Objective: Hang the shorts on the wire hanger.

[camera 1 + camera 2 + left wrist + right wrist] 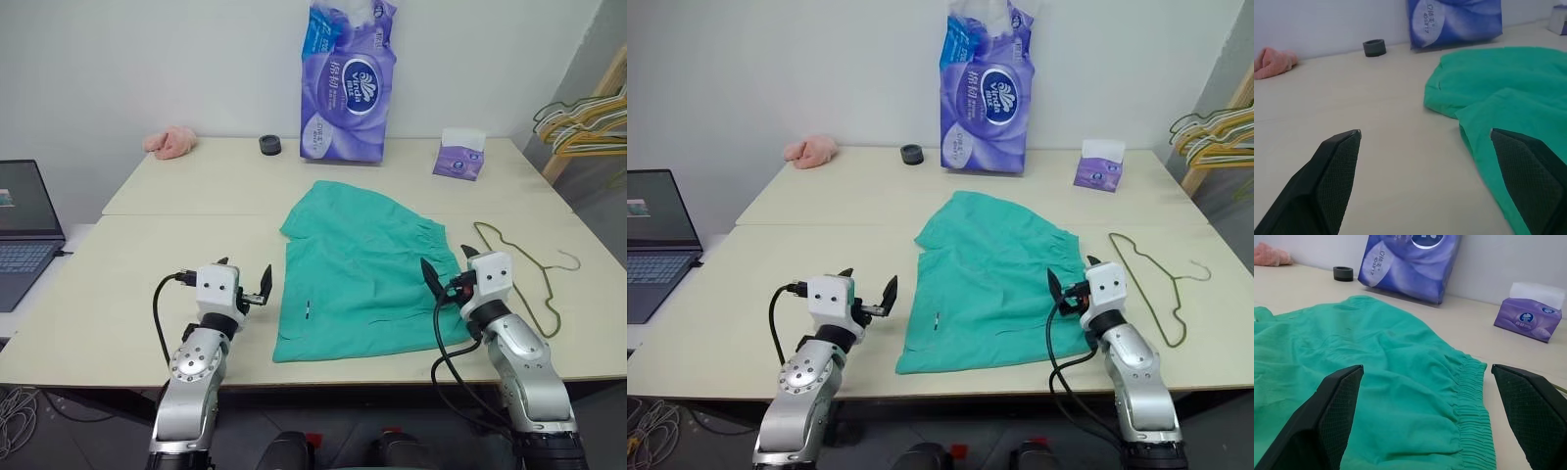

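shorts [362, 269] flat mid-table, waistband at 3 o'clock | wire hanger [519, 269] beside it, ready to thread | left gripper [247, 281], right gripper [450, 266] flank shorts, jaws wide, empty

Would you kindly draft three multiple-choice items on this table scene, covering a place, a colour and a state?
1. Where does the wire hanger lie?
A. on the shorts
B. on the table, on the robot's right of the shorts
C. beside the laptop

2. What colour are the shorts?
A. teal-green
B. pink
C. purple

3. How do the left tool and right tool stand?
A. both open, holding nothing
B. both shut
C. right shut on the shorts

Key: 1 B, the wire rests on bare tabletop past the waistband. 2 A, the fabric is green. 3 A, fingers spread with nothing between them.
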`<state>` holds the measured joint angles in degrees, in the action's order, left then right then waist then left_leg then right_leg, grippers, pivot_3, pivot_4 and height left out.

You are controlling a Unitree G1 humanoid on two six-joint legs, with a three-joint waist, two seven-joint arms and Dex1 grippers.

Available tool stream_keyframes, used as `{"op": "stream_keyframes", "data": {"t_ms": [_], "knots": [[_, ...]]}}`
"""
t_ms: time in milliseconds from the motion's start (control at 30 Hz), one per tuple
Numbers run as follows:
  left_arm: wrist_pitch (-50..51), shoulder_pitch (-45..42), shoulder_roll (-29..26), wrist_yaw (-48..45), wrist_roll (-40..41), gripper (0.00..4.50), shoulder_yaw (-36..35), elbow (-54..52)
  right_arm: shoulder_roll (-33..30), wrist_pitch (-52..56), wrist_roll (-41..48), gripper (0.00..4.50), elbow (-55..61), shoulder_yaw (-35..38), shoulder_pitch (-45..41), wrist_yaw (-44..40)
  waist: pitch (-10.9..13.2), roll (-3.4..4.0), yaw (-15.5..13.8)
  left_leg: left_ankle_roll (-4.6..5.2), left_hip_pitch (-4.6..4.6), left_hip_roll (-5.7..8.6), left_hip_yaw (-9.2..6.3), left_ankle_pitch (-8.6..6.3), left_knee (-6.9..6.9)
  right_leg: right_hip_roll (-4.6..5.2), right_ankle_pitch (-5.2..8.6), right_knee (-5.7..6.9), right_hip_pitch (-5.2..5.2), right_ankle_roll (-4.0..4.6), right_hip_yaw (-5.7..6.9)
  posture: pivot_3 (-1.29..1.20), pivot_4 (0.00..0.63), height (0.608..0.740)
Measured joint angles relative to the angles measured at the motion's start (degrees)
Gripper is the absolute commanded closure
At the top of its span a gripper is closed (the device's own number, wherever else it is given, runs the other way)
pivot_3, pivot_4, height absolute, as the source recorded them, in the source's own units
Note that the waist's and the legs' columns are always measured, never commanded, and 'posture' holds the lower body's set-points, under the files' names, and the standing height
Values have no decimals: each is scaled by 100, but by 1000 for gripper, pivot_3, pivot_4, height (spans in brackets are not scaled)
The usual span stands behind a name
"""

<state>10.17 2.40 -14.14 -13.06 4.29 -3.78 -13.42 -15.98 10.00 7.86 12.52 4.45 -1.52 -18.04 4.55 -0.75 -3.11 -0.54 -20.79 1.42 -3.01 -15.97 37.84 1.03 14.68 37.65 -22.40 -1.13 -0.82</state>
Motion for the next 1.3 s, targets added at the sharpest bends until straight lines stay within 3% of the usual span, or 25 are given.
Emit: {"op": "stream_keyframes", "data": {"t_ms": [200, 400, 567, 867, 967, 1167, 1300], "knots": [[-50, 18, -826, -1587, 477, 22, 508, -78, -231, 337, 431, 0, 461, 4, 66, -419, 5, 7, 17, -1, -2, 1, 5, -1, -1, 2, 19, -6, 0, 32, -3, 82, 42, 740], [45, -273, -2399, -3546, 481, 22, 1302, -131, -2110, 1868, 1906, 0, 2127, -119, 1296, -2203, 24, 34, 63, 11, -5, -3, -4, -11, -7, 1, 26, -33, 7, 41, 9, 23, 46, 740], [61, -761, -2726, -4217, 350, 22, 1615, 64, -2672, 2152, 2168, 0, 2676, -103, 1739, -2602, 36, 28, 229, 10, -2, -6, 3, -11, -3, 1, 21, -45, 14, 30, 5, -6, 50, 740], [-387, -1135, -2710, -4524, -116, 22, 2035, 701, -2614, 1922, 1897, 0, 2770, -123, 1965, -2490, 78, -6, 321, 8, -8, -5, 7, -20, -4, 4, -2, -64, 13, -11, -1, -42, 54, 740], [-639, -1209, -2686, -4551, -197, 627, 2111, 846, -2607, 1902, 1817, 0, 2769, -123, 2007, -2445, 77, -2, 321, 8, -7, -5, 8, -21, -3, 4, -1, -64, 14, -11, -1, -42, 54, 740], [-1068, -1223, -2517, -4491, -341, 2412, 2246, 1125, -2618, 1703, 1531, 0, 2703, -109, 1975, -2359, 74, 7, 300, 10, 2, -5, 8, -18, 12, 7, 3, -63, 24, -5, -3, -46, 54, 740], [-1168, -1227, -2359, -4344, -407, 3660, 2249, 1248, -2967, 1168, 876, 0, 2330, -108, 1929, -2421, 74, 6, 305, 13, 3, -4, 16, -17, 16, 11, 1, -64, 25, -8, -5, -48, 54, 740]]}}
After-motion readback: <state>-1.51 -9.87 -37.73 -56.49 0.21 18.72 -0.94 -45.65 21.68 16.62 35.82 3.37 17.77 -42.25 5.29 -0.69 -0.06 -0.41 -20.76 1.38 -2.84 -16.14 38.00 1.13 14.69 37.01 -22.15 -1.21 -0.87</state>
